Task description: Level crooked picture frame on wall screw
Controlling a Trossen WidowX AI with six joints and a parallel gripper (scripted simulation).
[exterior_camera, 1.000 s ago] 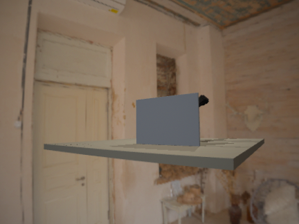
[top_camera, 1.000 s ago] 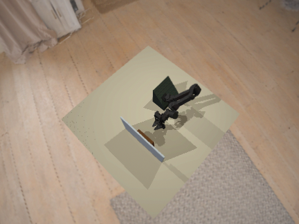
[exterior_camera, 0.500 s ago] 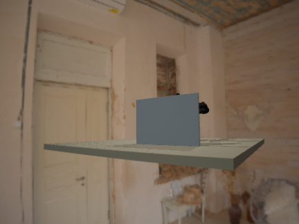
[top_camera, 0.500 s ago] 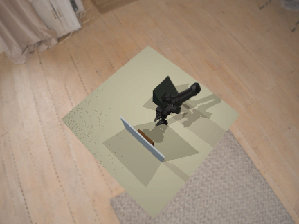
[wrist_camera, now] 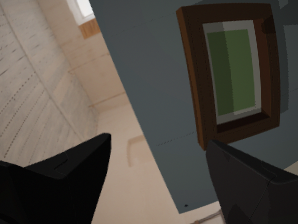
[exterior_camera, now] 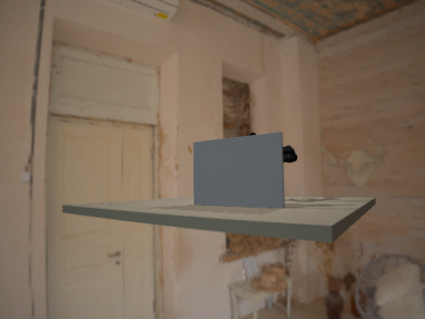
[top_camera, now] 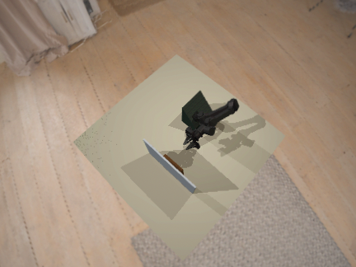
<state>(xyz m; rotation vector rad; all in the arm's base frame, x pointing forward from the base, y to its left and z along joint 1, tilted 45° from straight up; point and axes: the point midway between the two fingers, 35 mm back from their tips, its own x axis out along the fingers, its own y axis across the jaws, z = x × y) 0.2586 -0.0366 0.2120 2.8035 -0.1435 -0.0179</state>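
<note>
The brown picture frame (top_camera: 174, 164) (wrist_camera: 200, 75), with a green picture inside a pale border, hangs on the near face of the upright blue-grey panel (top_camera: 189, 188) (exterior_camera: 238, 172) (wrist_camera: 150, 100). In the wrist view its left side and the panel's left edge run at different angles, but that view is tilted and skewed, so I cannot tell how level it hangs. The screw and the notched strip are hidden. My gripper (top_camera: 185, 146) (wrist_camera: 160, 144) is open and empty, a short way back from the frame. In the wrist view the right finger's tip overlaps the frame's lower left corner.
A dark green block (top_camera: 194, 109) stands behind the gripper, under the arm's base. The pale table top (top_camera: 124, 124) (exterior_camera: 325, 212) carries the panel and the arm. The exterior camera sees only the panel's back, which hides the frame and most of the arm.
</note>
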